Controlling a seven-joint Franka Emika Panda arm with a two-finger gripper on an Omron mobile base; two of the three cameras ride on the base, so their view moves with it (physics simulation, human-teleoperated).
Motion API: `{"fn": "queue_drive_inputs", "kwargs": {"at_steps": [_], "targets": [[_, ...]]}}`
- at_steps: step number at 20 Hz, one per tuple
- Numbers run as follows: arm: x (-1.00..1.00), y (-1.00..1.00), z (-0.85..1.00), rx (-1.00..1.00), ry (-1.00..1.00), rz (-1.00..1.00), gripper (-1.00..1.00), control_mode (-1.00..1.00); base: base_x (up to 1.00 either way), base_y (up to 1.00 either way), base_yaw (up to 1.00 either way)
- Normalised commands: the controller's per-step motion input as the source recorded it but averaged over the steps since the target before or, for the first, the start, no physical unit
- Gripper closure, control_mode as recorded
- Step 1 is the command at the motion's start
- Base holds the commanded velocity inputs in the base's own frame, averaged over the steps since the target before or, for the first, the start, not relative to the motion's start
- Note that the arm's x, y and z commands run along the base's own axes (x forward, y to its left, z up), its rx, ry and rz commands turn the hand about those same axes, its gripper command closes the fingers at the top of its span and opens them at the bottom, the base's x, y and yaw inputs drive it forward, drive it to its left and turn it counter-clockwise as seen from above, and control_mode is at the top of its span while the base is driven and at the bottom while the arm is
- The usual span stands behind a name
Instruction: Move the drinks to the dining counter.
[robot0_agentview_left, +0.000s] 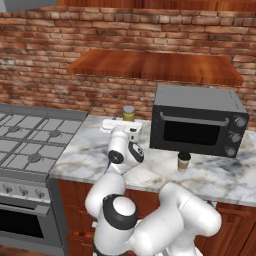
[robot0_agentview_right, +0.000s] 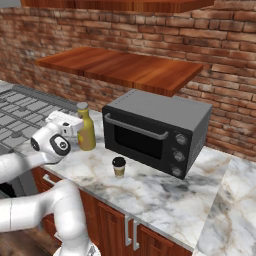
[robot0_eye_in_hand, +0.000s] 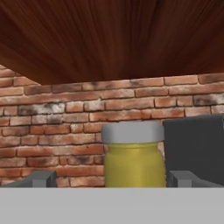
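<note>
Now end effector (robot0_eye_in_hand: 112, 179) level, wide open, facing yellow bottle (robot0_eye_in_hand: 133, 157) neck.

A tall mustard-yellow bottle (robot0_agentview_right: 86, 129) with a grey cap is seen standing upright on the marble worktop (robot0_agentview_right: 165, 192) by the brick wall, just left of the dark toaster oven (robot0_agentview_right: 156, 130). A small tan paper cup (robot0_agentview_right: 118, 167) with a black lid is set upright on the same worktop, close before the oven's front, apart from the bottle.
</note>
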Motion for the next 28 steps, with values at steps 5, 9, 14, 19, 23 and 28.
{"fn": "queue_drive_inputs", "kwargs": {"at_steps": [5,9,14,19,23,28], "targets": [[0.21,0.00,0.00,0.00,0.00,0.00,-1.00,-1.00,0.00,0.00,0.00],[0.20,0.00,0.00,0.00,0.00,0.00,-1.00,-1.00,0.00,0.00,0.00],[0.13,-0.01,0.00,0.00,0.00,0.00,-1.00,-1.00,0.00,0.00,0.00],[-0.26,-0.01,0.00,0.00,-0.08,0.00,-1.00,-1.00,0.00,0.00,0.00],[-0.48,0.00,0.00,0.00,-0.15,0.00,-1.00,-1.00,0.00,0.00,0.00],[-0.06,-0.21,0.06,0.06,-0.05,0.00,-1.00,-1.00,0.00,0.00,0.00]]}}
